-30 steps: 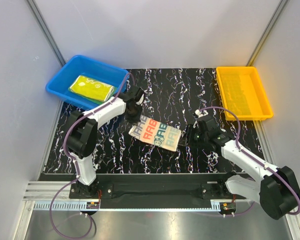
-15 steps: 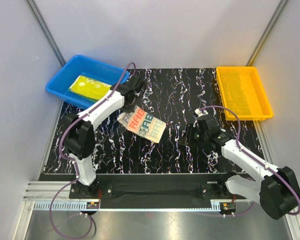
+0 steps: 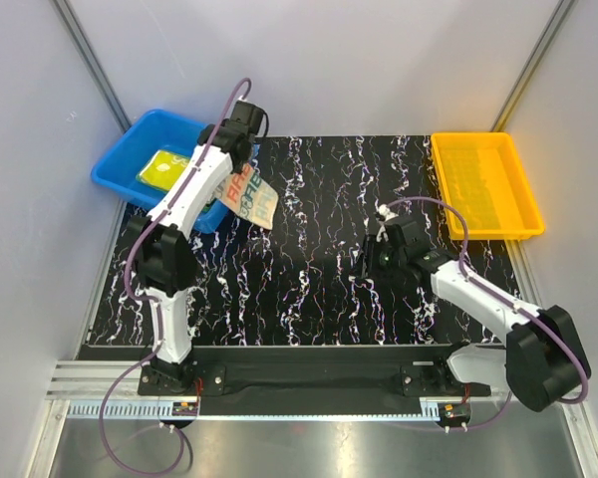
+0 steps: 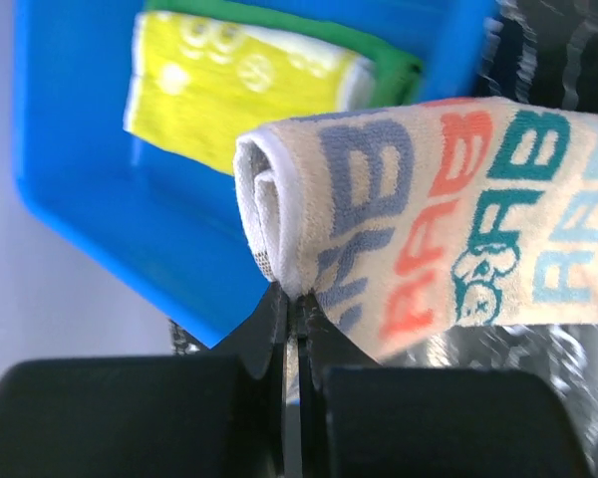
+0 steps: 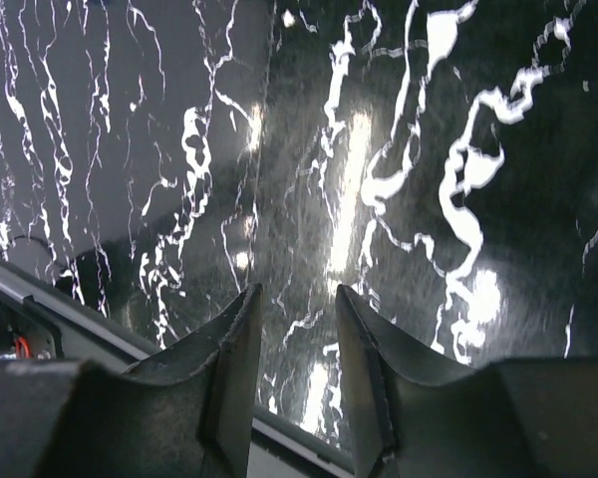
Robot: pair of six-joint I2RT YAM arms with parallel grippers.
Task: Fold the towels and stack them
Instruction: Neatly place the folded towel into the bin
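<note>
My left gripper (image 3: 235, 179) (image 4: 294, 299) is shut on the edge of the folded lettered towel (image 3: 249, 199) (image 4: 448, 219), cream with red, teal and navy letters. It hangs in the air over the right rim of the blue tray (image 3: 130, 134) (image 4: 100, 229). Inside the tray lies the folded yellow towel (image 3: 164, 167) (image 4: 229, 80) on top of the green towel (image 4: 384, 62), of which only an edge shows. My right gripper (image 3: 371, 261) (image 5: 299, 299) hovers open over the bare marbled table, nothing between its fingers.
A yellow tray (image 3: 483, 184) sits at the table's back right corner. The black marbled tabletop (image 3: 319, 289) lies between the arms. Grey walls close in on the left, right and back.
My left arm has lifted the folded lettered towel from the table's middle and carried it back and left to the blue tray. My right gripper has drifted slightly back, staying open.
</note>
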